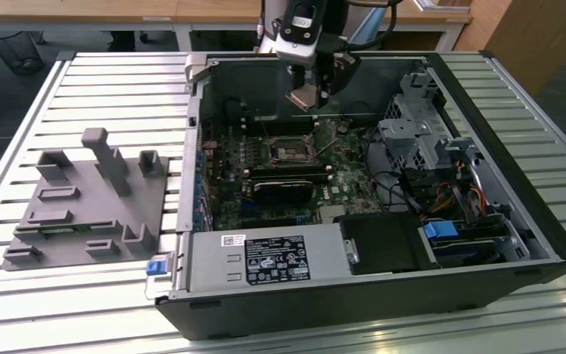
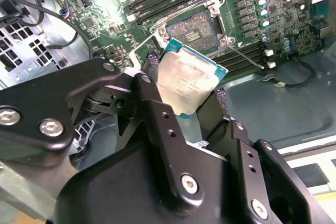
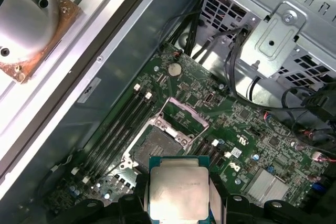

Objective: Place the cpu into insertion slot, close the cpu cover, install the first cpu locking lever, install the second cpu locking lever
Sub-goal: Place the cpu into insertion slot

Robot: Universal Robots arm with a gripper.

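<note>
The cpu is silvery-grey edged in teal; the circuit board green.

Arm overhead, angled down; hand almost vertical, fingers clamped on cpu.

A grey fixture sits on the slatted table (exterior view's left), beside the open case.

cpu in gripper | above insertion slot | slot on circuit board
</note>
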